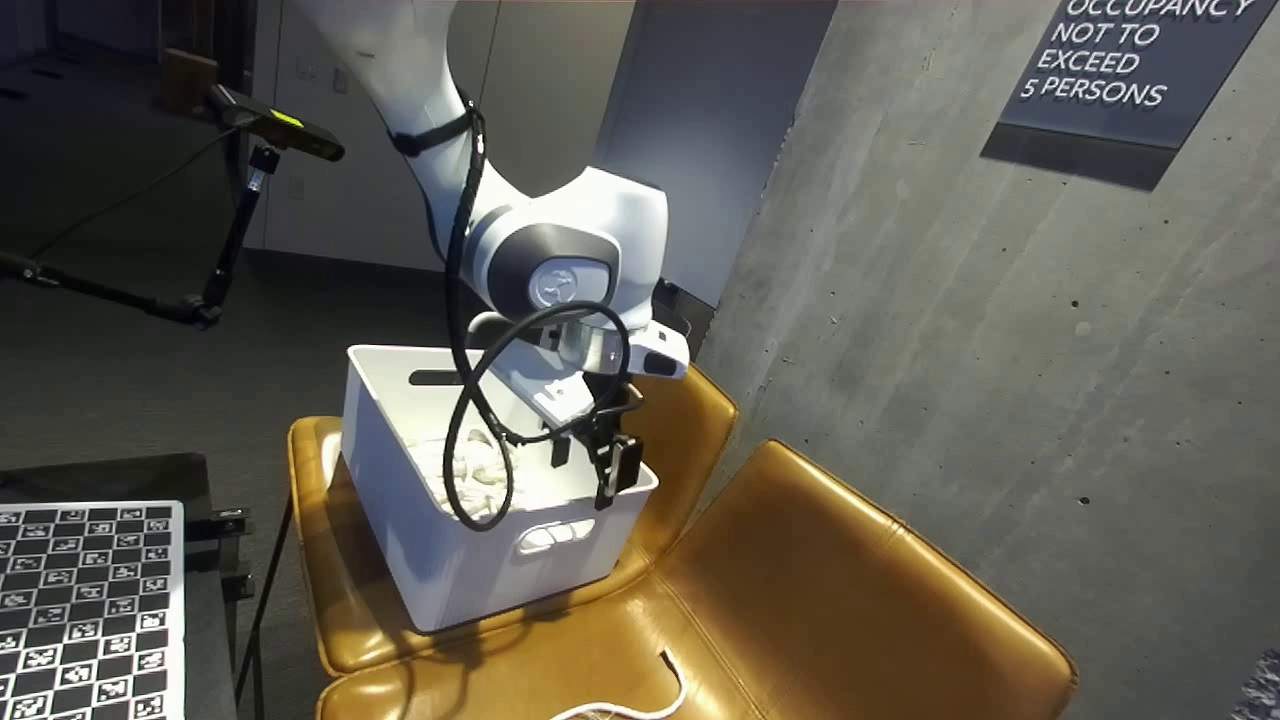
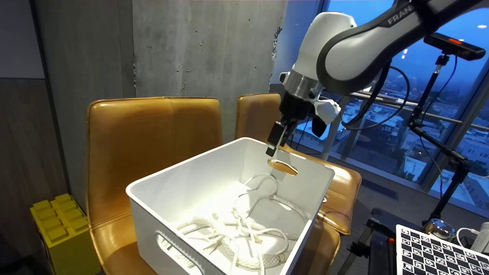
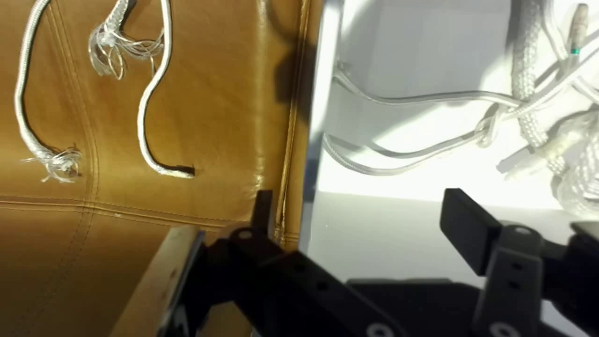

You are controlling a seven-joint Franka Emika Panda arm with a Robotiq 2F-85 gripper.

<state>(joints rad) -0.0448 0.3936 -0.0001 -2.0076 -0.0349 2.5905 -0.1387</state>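
A white bin [image 1: 470, 570] is standing on a tan chair [image 1: 350, 600], and the hand [image 3: 365, 217] is hanging at the bin's rim with its fingers [image 3: 468, 229] spread: in the wrist view one finger is sitting outside the bin over the leather [image 3: 215, 117], the second over its inside, and the rim is running between them. Whether either finger is touching the bin, I cannot tell, the lower part of the hand being dark and blurred. White rope [image 2: 292, 208] is lying tangled on the bin's floor, thick braided lengths crossing thinner cords; glare is washing out many strands, so single pieces are hard to follow. In an exterior view the bin's wall is hiding the bottom of the pile, and a black cable [image 1: 454, 260] is looping in front of it. In an exterior view the picture's lower edge is cutting off the bin's near wall [image 2: 143, 221], and the wrist view is showing only part of the inside. Just past the bin's rim, loose white cords [image 3: 142, 117] are resting on the leather, two ending in frayed threads, their other ends leaving through the top of the wrist view. Well apart from the bin, a checkered board [image 1: 90, 600] is running out of frame, a yellow box [image 2: 61, 244] is standing with its base cut off, and a wall sign [image 1: 1100, 60] is losing its top
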